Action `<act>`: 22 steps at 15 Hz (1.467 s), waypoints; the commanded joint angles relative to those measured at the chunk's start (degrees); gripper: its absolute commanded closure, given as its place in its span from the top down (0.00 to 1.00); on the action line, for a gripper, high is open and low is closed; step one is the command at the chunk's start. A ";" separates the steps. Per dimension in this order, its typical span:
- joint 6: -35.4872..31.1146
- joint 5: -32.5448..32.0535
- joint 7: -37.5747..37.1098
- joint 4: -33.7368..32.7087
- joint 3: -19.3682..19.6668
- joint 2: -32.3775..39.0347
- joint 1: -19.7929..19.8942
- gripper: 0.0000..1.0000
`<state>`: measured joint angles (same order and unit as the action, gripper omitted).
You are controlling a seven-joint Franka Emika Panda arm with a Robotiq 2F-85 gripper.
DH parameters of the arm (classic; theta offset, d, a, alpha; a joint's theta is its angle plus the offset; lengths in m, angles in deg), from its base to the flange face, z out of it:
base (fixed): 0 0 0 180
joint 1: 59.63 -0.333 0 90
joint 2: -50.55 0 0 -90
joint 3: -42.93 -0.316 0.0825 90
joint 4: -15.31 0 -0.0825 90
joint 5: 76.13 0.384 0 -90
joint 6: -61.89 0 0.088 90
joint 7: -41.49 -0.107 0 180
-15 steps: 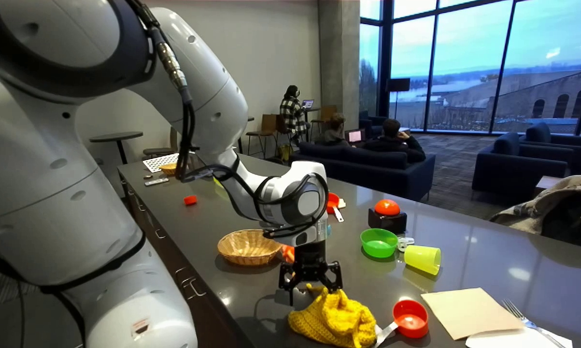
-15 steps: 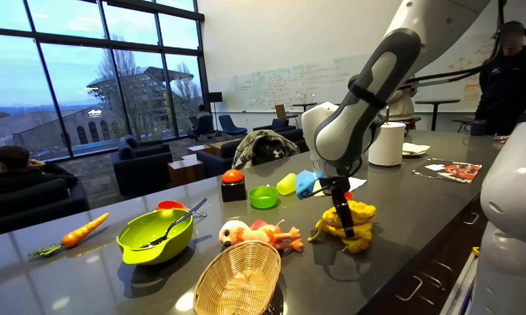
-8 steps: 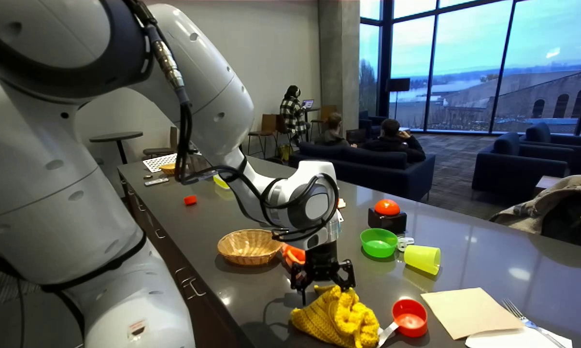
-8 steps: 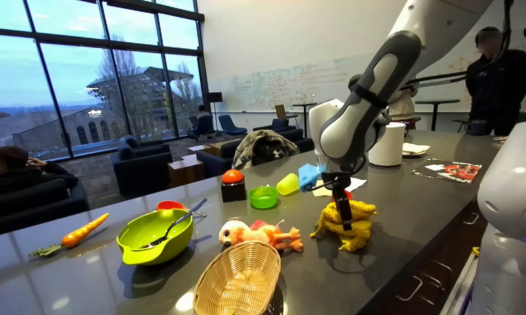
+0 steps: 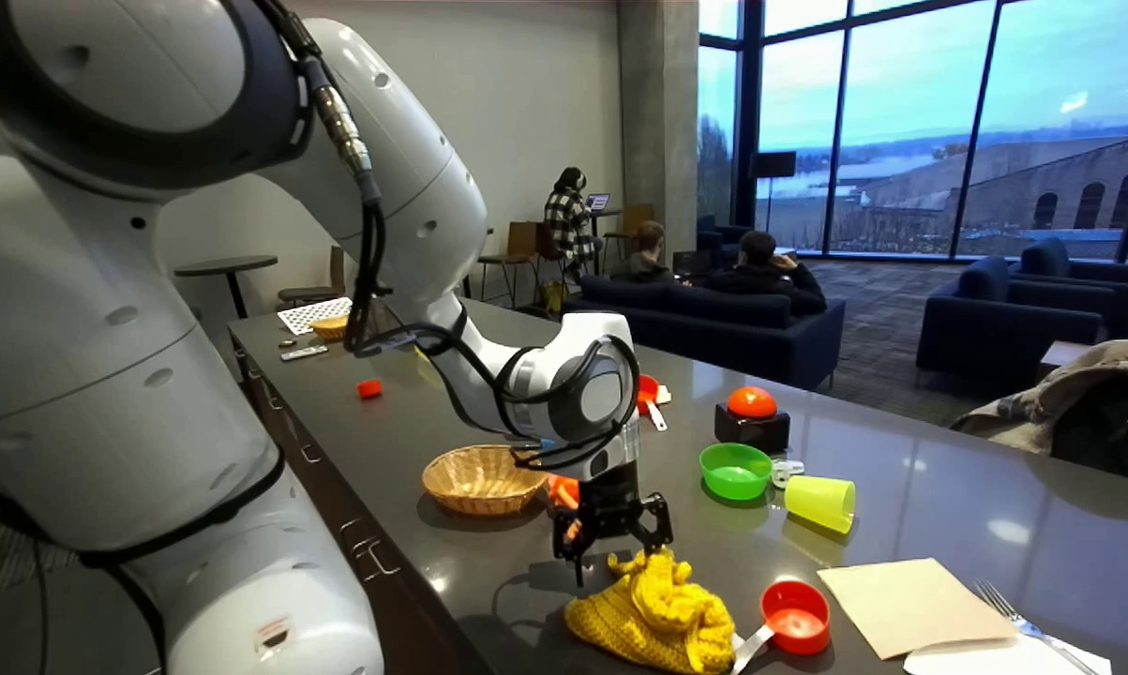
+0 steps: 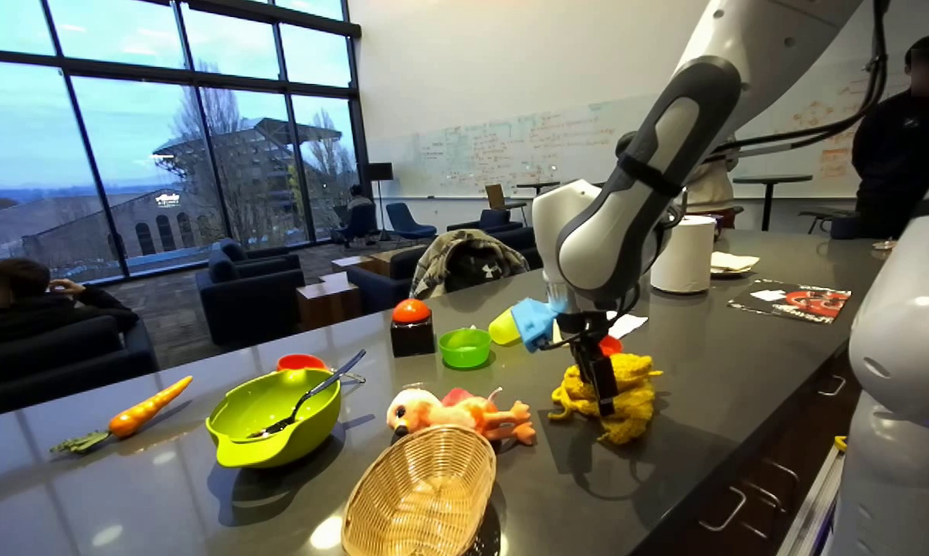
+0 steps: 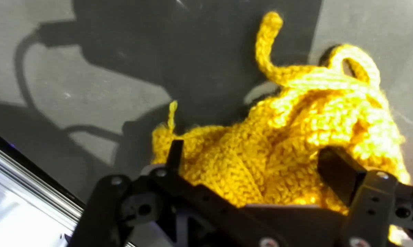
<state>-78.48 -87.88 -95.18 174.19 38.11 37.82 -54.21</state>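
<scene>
My spread fingers [image 7: 340, 171] hang above the crumpled yellow knit [image 7: 278, 161]. It lies near the drawer-side edge of the surface [image 5: 957, 525]

Around me I see tall, dark-framed windows [image 5: 915, 141] letting in bluish daylight, a pale wall [image 5: 526, 94] beside a concrete pillar [image 5: 657, 122], and a whiteboard [image 6: 464, 154] bearing faint writing. A navy sofa [image 5: 704, 328] and armchairs [image 5: 1014, 328] stand on grey carpet [image 5: 887, 323] beyond my glossy grey desk [image 5: 957, 478].

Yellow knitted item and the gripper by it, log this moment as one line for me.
gripper: jaws apart | nearest: yellow knitted item, bunched on counter | contact: unclear | nearby: red measuring cup, wicker basket
</scene>
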 commanded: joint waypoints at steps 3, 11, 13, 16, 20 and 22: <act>-3.12 -1.92 2.69 0.00 -1.50 4.05 -1.95 1.00; 3.18 -1.22 -3.27 1.25 -3.37 -5.44 -3.71 1.00; 7.43 3.82 -2.79 1.42 -2.63 -6.95 -4.29 1.00; 6.94 5.23 -1.27 -0.08 -2.85 -4.98 -3.79 1.00; 8.35 4.73 -2.41 -2.68 -3.17 -2.84 -3.36 1.00; 9.34 2.73 -5.93 -5.03 -4.17 -1.54 -2.58 1.00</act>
<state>-71.37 -82.76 -96.76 173.25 35.68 33.54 -58.12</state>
